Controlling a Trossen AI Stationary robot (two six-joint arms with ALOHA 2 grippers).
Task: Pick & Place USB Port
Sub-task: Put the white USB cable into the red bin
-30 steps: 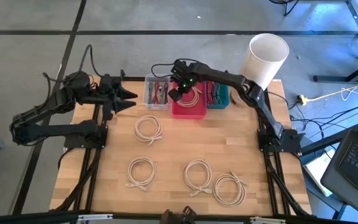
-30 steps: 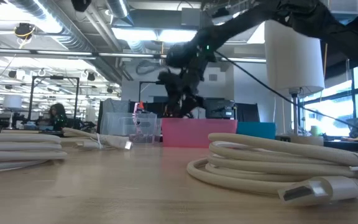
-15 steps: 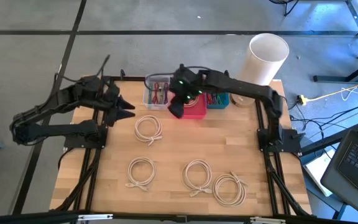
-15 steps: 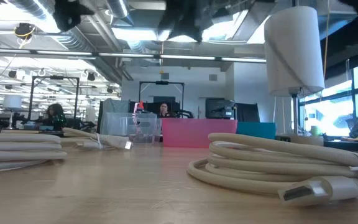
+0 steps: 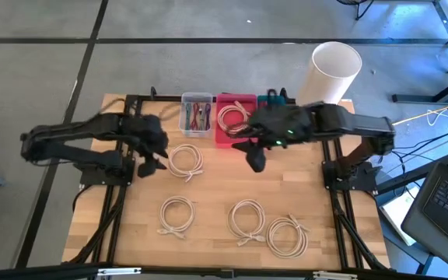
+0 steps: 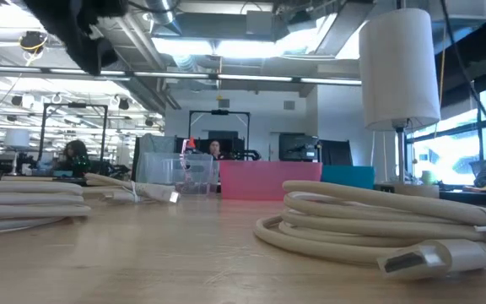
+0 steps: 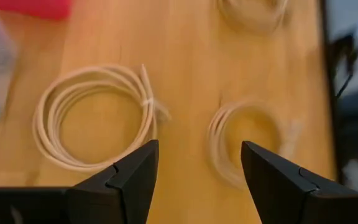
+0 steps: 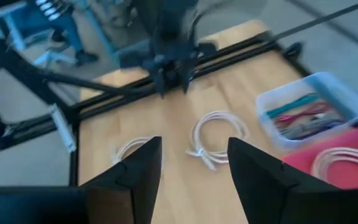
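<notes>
Several cream cable coils are in play. One coil (image 5: 234, 117) lies inside the pink bin (image 5: 236, 140) at the far edge. Others lie flat on the wood: one far left (image 5: 185, 161), one near left (image 5: 177, 214) and two near right (image 5: 247, 218) (image 5: 288, 236). My left gripper (image 5: 160, 155) hovers open just left of the far-left coil (image 7: 95, 115). My right gripper (image 5: 253, 159) hangs open above the table, just near of the pink bin, holding nothing. Its wrist view shows the far-left coil (image 8: 216, 137) beyond its fingers (image 8: 192, 144).
A clear bin (image 5: 197, 114) of coloured cables stands left of the pink bin, and a teal bin (image 5: 272, 99) stands to its right. A tall white cylinder (image 5: 335, 71) stands at the far right corner. Bare wood shows in the table's middle (image 5: 224, 183).
My right gripper has drawn back from over the pink bin, rising and moving toward the near edge and to the right; the coil stays in the bin. My left gripper has swung from the far left toward the near edge, up to the far-left coil.
</notes>
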